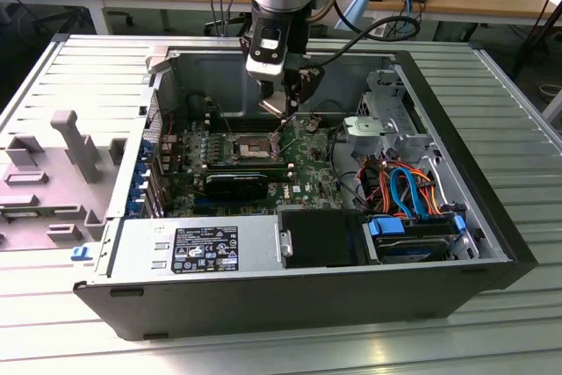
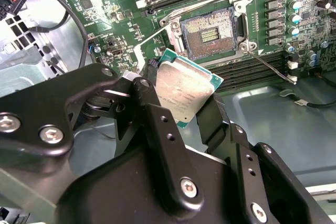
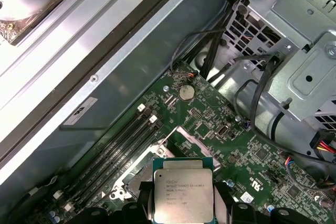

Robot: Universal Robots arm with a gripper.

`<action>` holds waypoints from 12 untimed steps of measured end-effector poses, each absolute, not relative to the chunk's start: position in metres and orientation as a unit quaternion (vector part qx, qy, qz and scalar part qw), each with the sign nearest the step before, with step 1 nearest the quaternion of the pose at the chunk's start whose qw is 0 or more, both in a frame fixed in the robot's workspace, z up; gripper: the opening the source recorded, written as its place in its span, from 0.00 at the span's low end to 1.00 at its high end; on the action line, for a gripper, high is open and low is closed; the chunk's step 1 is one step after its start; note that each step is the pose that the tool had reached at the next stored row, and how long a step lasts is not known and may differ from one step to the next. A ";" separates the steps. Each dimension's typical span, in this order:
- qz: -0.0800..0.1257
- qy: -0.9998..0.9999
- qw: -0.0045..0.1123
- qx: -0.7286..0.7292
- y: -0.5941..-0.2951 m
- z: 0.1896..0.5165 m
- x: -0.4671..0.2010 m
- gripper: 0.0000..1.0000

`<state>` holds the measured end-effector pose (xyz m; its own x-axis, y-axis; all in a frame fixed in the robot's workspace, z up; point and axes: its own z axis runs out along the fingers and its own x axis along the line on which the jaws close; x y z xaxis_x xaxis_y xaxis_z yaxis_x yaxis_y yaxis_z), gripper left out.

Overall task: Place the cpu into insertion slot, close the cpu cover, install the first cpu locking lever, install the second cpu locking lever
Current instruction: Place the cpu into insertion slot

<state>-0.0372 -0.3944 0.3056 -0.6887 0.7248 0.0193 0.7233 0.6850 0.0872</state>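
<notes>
Insertion slot (image 3: 135,174) half behind the cpu (image 3: 182,191); cpu edges behind the hand (image 2: 181,103)

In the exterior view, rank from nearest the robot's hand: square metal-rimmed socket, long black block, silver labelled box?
From the hand, holding the silver-topped square cpu:
1. Square metal-rimmed insertion slot, close beside it.
2. Long black rectangular block, beyond the slot.
3. Silver labelled metal box, farthest, past the block.

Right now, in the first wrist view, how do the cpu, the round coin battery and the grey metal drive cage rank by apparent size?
1. Largest: the metal drive cage, though the picture's edge cuts it off.
2. Next: the cpu; it sits nearest the camera, which inflates its look.
3. Smallest: the coin battery.
</notes>
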 end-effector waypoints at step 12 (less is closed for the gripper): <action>0.044 0.915 0.009 0.402 -0.394 0.306 -0.037 0.54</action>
<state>-0.0371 -0.3944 0.3056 -0.6773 0.7355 0.0193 0.7340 0.6736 0.0871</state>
